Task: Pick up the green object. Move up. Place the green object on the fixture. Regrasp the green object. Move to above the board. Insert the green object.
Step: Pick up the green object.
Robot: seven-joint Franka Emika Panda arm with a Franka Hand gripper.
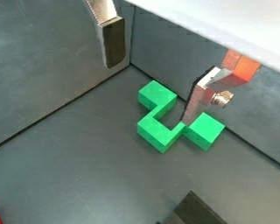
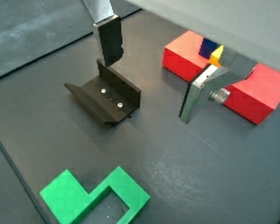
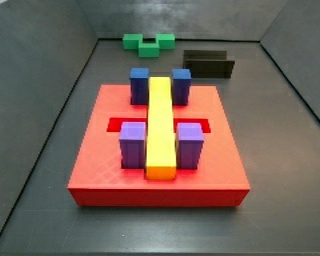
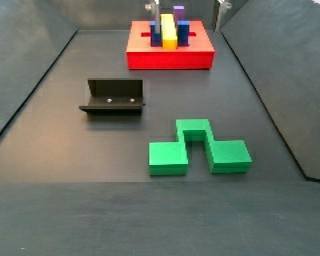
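The green object (image 1: 157,129) lies flat on the dark floor, a bridge shape with its notch open, also seen in a wrist view (image 2: 66,192) and in both side views (image 3: 132,42) (image 4: 192,137). My gripper (image 1: 157,74) (image 2: 154,70) hangs open above the floor with nothing between its fingers (image 1: 111,44). In a wrist view one finger (image 1: 201,101) overlaps the green object. The fixture (image 2: 108,101) (image 3: 210,66) (image 4: 112,95) stands between the green object and the board (image 2: 265,92) (image 3: 109,165) (image 4: 170,58). Neither side view shows the gripper clearly.
On the board sit a long yellow bar (image 3: 160,125), purple blocks (image 3: 133,143) and blue blocks (image 3: 140,80). Grey walls (image 3: 69,90) close in the floor on the sides and behind the green object.
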